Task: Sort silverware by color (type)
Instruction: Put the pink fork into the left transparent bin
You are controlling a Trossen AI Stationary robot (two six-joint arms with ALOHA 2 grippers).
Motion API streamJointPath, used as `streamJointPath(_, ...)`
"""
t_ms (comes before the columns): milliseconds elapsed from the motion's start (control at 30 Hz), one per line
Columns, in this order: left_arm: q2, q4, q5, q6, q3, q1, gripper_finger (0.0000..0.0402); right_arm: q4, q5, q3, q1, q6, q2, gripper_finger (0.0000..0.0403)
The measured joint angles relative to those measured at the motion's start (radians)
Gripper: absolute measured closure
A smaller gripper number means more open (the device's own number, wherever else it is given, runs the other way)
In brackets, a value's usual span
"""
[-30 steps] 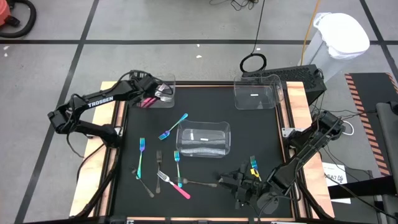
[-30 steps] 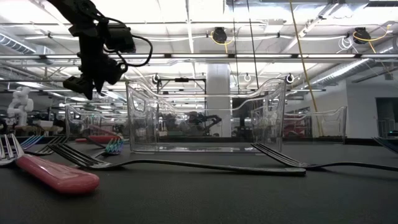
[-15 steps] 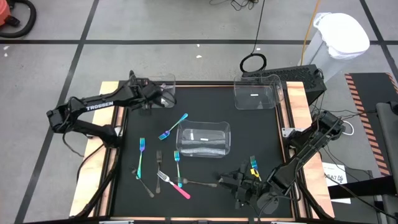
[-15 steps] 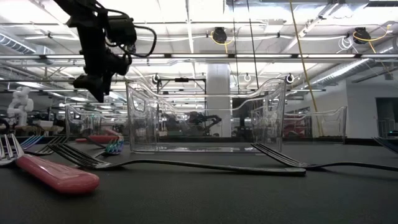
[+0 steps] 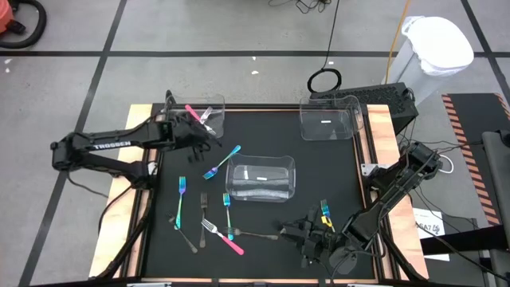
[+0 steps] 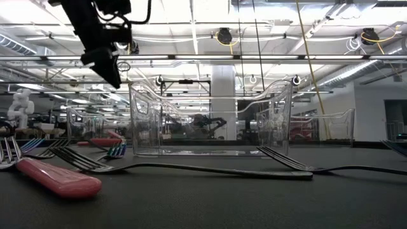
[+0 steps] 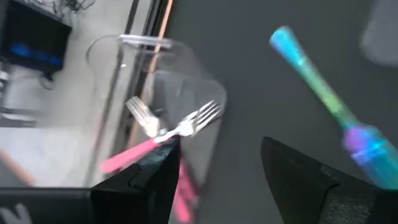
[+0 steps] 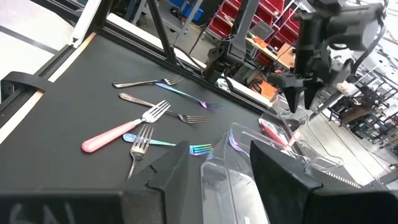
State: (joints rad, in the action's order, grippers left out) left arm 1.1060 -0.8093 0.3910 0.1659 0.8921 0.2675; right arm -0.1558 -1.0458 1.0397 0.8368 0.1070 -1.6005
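The silverware lies loose on the black mat: a blue-teal piece [image 5: 221, 162] near the middle, and nearer the front edge teal forks [image 5: 181, 203], grey forks [image 5: 255, 234] and a pink-handled fork [image 5: 225, 239]. Two pink-handled forks [image 7: 149, 146] rest inside the far-left clear bin [image 5: 209, 108], one leaning on its wall. My left gripper [image 5: 209, 139] hangs open and empty just on the near side of that bin, above the mat. At the near right of the table my right gripper [image 5: 307, 235] is held still, open, with nothing between its fingers [image 8: 155, 180].
A clear bin [image 5: 260, 177] stands in the table's middle and another [image 5: 329, 118] at the far right. The wooden table rim [image 5: 381, 127] frames the mat. Bare mat lies between the bins and along the right side.
My left gripper has drawn back from above the far-left bin toward the table's near edge, rising a little and rolling about its own axis. It has stayed open. The pink forks stay in the bin.
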Motion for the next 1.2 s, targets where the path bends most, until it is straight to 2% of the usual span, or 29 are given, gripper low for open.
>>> streamJointPath(133, -0.003, 0.002, -0.025, -0.054, 0.000, -0.081, 0.0176, 0.000, 0.000, 0.000, 0.000, -0.011, 0.000, 0.0239)
streamJointPath(367, -0.003, 0.097, -0.026, -0.043, 0.000, -0.256, 0.0176, 0.000, 0.000, 0.000, 0.000, -0.018, 0.000, 0.0239)
streamJointPath(500, 0.003, 0.096, -0.043, -0.053, -0.013, -0.372, 0.0176, 0.003, 0.000, 0.000, 0.000, -0.049, 0.000, 0.0239)
streamJointPath(767, 0.009, 0.104, -0.075, -0.260, -0.113, -0.621, 0.0176, 0.003, 0.001, 0.000, 0.000, -0.107, 0.000, 0.0239)
streamJointPath(900, 0.017, 0.203, -0.075, -0.337, -0.175, -0.749, 0.0176, 0.003, 0.002, 0.000, 0.000, -0.133, 0.000, 0.0239)
streamJointPath(1000, 0.035, 0.286, -0.075, -0.368, -0.198, -0.831, 0.0176, 0.003, 0.002, 0.000, 0.000, -0.146, 0.000, 0.0239)
streamJointPath(1200, 0.110, 0.291, -0.031, -0.357, -0.200, -0.958, 0.0176, -0.014, 0.002, 0.000, 0.000, -0.169, 0.000, 0.0239)
